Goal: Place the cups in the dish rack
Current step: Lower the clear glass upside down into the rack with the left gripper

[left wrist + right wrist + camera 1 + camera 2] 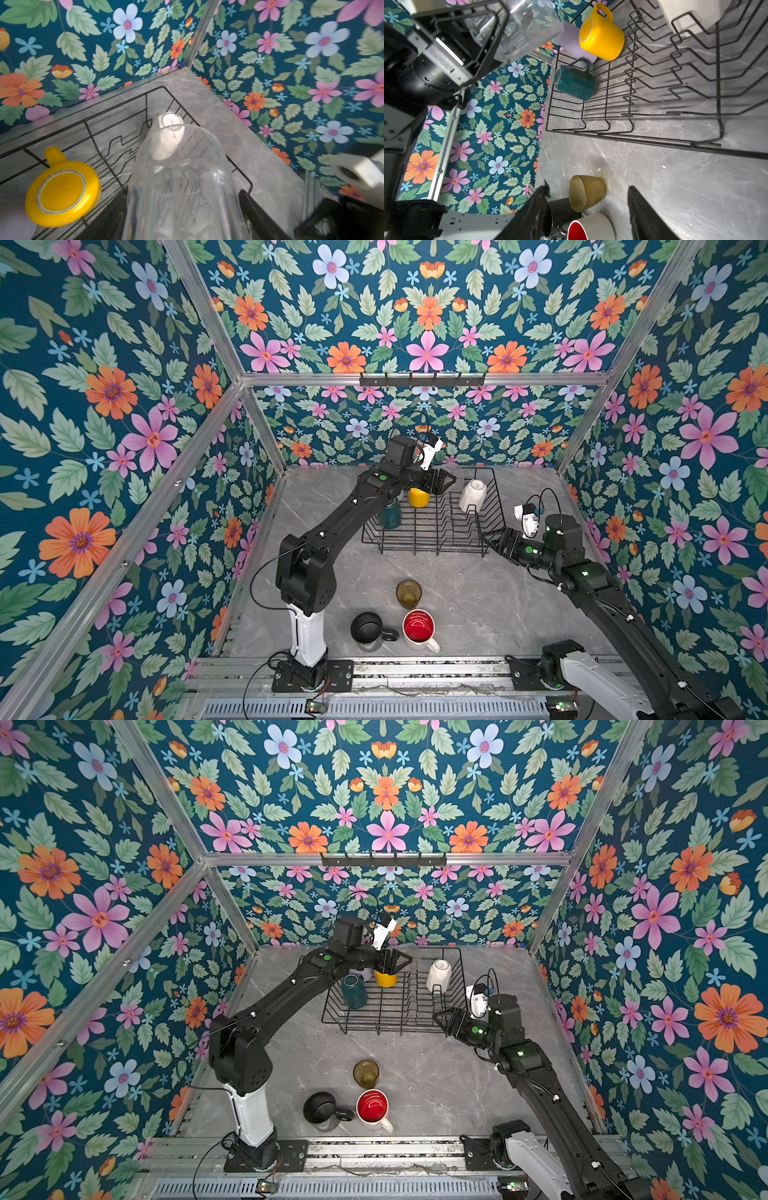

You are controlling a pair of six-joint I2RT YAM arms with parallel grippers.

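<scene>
The grey marble table [478,605] carries the dish rack [436,526] toward its back, the rack's long side running left to right in both top views. The left gripper [448,483] reaches over the rack with its fingers clamped on the clear glass [180,176]. The glass lies close to level, its long axis in line with the fingers and its wider end pointing away from the palm, toward the cream-white mug [473,494]. The right gripper [486,537] hangs just beside the rack's front right corner, fingers spread with nothing between them.

Four cups sit in the rack, all mouth down and base up:
- the cream-white mug at the right end, leaning a little
- the yellow mug [418,497] near the back, handle toward the back wall [415,418]
- the teal mug [390,514] at the left end
- the lilac tumbler [573,41] behind those two, mostly hidden under the left arm [332,522]

Three more stand upright, mouths up, on the table near its front. These are the red-inside white mug [418,626], the black mug [368,627] — handle pointing at the red one — and the amber glass [408,593] just behind them.
</scene>
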